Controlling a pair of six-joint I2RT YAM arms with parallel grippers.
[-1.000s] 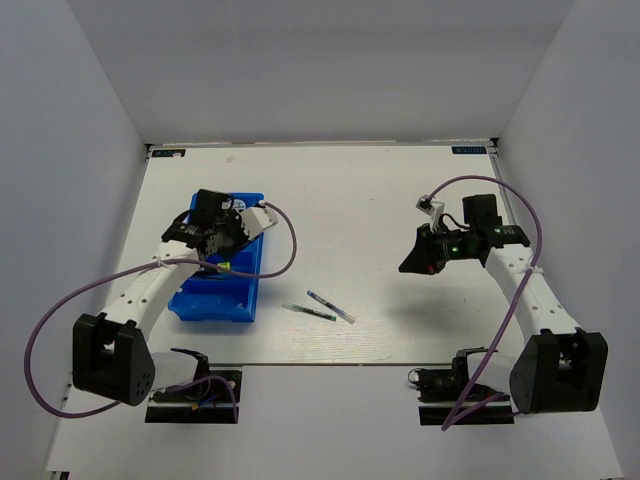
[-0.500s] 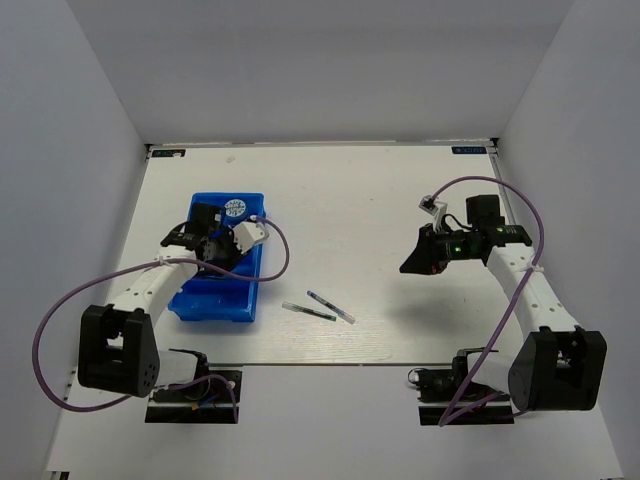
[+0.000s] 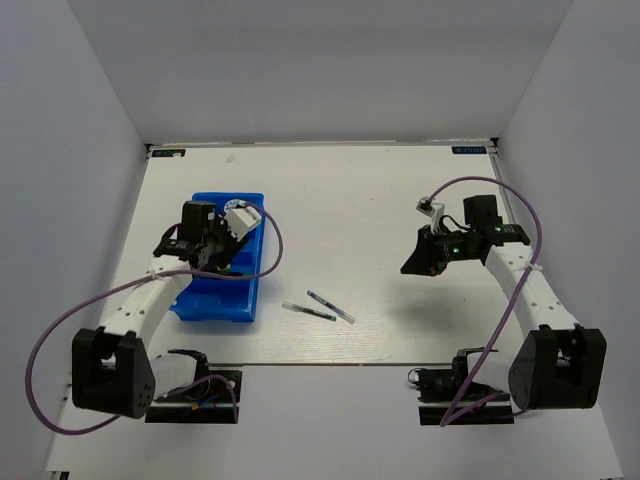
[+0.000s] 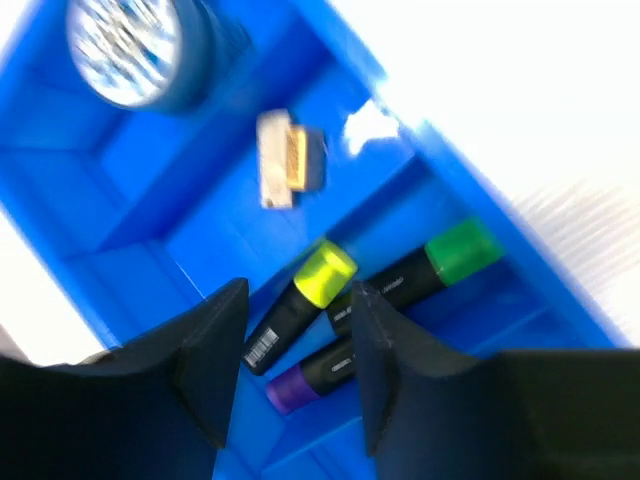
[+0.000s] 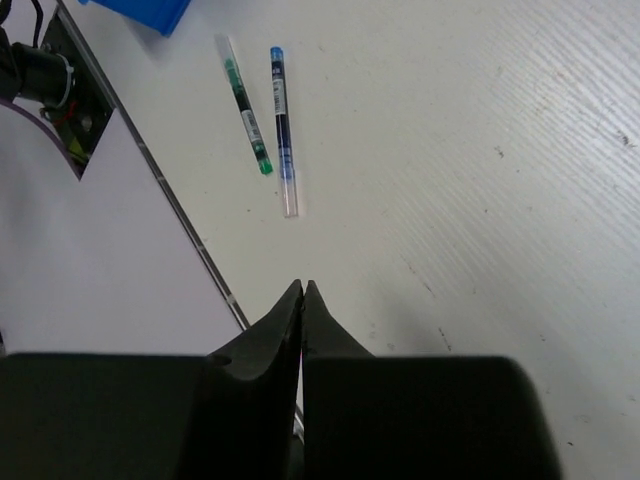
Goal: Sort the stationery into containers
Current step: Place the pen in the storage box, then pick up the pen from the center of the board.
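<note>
In the left wrist view the blue tray [image 4: 130,200] fills the frame. One long compartment holds three black markers lying side by side: a yellow-ended one [image 4: 305,300], a green-ended one [image 4: 430,268] and a purple-ended one [image 4: 315,375]. A whitish eraser [image 4: 283,160] and the blue-and-white roll [image 4: 125,48] lie in compartments farther off. My left gripper [image 4: 298,335] hovers open just above the markers, holding nothing. Two thin pens, one green [image 5: 247,118] and one blue [image 5: 283,130], lie on the table ahead of my shut, empty right gripper [image 5: 302,288].
From above, the tray [image 3: 215,308] sits at the left under my left gripper [image 3: 213,255]. Both pens [image 3: 330,306] lie mid-table near the front edge. My right gripper [image 3: 410,266] hangs at the right. The table's front edge [image 5: 190,240] runs close to the pens.
My left gripper's jaws have opened wider and its wrist has swung left over the tray. The right arm has hardly moved, and the pens lie where they were.
</note>
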